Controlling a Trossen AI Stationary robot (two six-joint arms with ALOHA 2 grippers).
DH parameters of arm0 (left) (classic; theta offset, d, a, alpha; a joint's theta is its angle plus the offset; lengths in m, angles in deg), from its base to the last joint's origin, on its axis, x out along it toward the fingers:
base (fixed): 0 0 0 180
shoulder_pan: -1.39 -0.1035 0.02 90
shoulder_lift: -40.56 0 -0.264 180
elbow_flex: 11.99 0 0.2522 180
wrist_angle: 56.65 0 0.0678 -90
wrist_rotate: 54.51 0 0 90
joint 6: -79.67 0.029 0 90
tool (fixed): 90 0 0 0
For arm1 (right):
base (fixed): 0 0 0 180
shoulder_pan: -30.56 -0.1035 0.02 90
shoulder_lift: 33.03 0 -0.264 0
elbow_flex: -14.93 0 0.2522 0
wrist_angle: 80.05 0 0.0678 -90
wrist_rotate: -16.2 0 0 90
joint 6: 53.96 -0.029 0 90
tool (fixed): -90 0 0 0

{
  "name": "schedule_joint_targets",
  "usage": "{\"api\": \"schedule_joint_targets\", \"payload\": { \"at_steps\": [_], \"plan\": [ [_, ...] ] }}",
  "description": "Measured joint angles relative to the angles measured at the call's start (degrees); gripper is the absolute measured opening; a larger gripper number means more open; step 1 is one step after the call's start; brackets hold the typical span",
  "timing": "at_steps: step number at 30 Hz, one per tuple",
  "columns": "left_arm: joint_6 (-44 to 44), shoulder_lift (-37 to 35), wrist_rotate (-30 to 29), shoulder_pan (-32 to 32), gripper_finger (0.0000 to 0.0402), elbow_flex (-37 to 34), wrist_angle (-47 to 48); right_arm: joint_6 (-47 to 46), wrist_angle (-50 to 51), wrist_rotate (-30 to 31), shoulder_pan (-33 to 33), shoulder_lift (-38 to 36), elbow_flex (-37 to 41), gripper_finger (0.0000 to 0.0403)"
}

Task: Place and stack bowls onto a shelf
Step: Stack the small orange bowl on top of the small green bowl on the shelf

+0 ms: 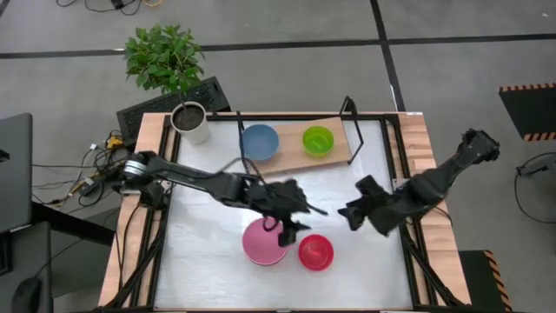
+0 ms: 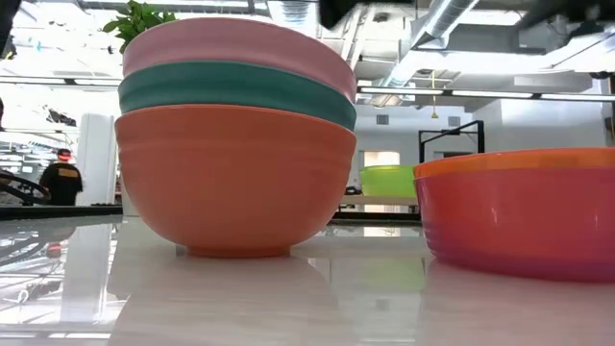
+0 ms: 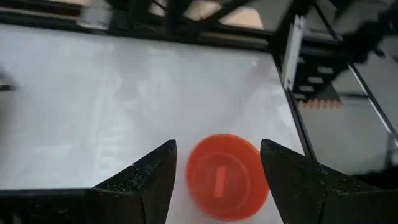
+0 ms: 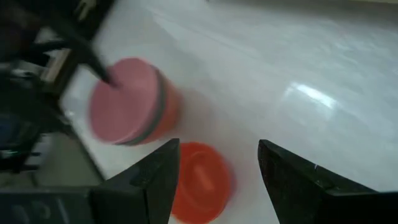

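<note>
A stack of three bowls, pink on teal on orange (image 2: 235, 135), stands on the white table near its front edge (image 1: 263, 243). A red bowl (image 1: 315, 252) sits on the table just right of the stack. My left gripper (image 1: 287, 224) hovers open above the gap between them, and the red bowl (image 3: 224, 177) shows between its fingers in the left wrist view. My right gripper (image 1: 352, 216) hangs open in the air right of the bowls, looking at the stack (image 4: 130, 102) and the red bowl (image 4: 199, 180). On the shelf (image 1: 291, 161) rest a blue bowl (image 1: 260, 142) and a green bowl (image 1: 317, 139).
A white plant pot (image 1: 191, 122) with a leafy plant stands at the table's far left corner. The shelf's black end frame (image 1: 352, 122) rises at its right end. Bare white tabletop (image 1: 347, 269) lies between the bowls and the right edge.
</note>
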Motion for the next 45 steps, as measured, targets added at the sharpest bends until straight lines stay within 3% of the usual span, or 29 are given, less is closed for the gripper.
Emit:
{"api": "schedule_joint_targets", "payload": {
  "at_steps": [10, 14, 24, 34, 45],
  "plan": [
    [-0.9, 11.4, 4.4, -1.5, 0.0217, 0.0, -5.4, -9.9, 4.6, 12.0, -11.5, -2.2, -2.4, 0.0242],
    [-2.7, 14.2, 3.2, -0.8, 0.0217, 0.0, -5.4, -10.5, 4.3, 12.2, -11.8, -0.7, -2.4, 0.0242],
    [2.5, 16.0, -2.3, 1.1, 0.0216, 0.0, -2.9, -11.2, 2.6, 12.2, -11.7, 1.2, -2.4, 0.0242],
    [5.7, 16.0, -4.5, 1.4, 0.0149, 0.0, -2.7, -11.3, 2.3, 12.2, -11.7, 1.1, -2.4, 0.0242],
    [2.8, 15.7, -5.8, 1.1, 0.0144, 0.0, -3.7, -10.9, 2.3, 12.3, -11.0, 1.1, -2.4, 0.0242]
  ]
}}
